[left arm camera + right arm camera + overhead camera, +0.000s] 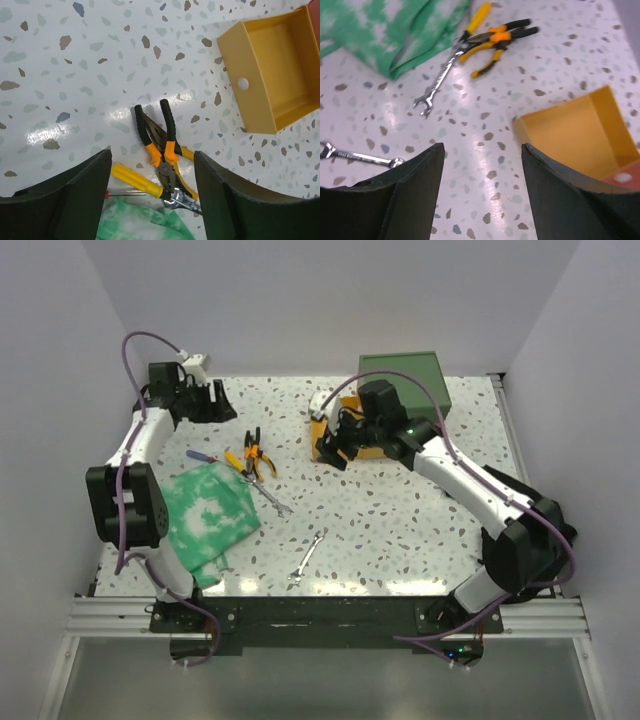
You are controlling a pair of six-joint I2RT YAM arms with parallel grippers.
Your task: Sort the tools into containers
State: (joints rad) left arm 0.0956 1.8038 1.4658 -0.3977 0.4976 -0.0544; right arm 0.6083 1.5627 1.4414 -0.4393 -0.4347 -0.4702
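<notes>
1. The left gripper (152, 156) is wide open and holds nothing. Its dark fingers (70, 200) are cut off by the bottom edge of the left wrist view.
2. Within the gap lie the pliers (159, 142), handles pointing away from the jaws. Their noses overlap a screwdriver (136, 181) and a wrench (184, 203), too tangled to separate. The cloth (145, 222) is cropped nearer in.
3. Ahead and right of these jaws sits the yellow drawer (272, 65), one corner out of frame.
4. The right gripper (482, 150) is also spread open on nothing, and its view is blurred. Past its right finger is the same drawer, with a sliver of the red-orange drawer (622, 177) at the corner.
5. This view also shows a second wrench (360, 157), beyond the left finger and reaching the frame edge.
6. Only the top view shows the stack (400, 375), its green top behind the right arm. The right jaws are in sight there.
</notes>
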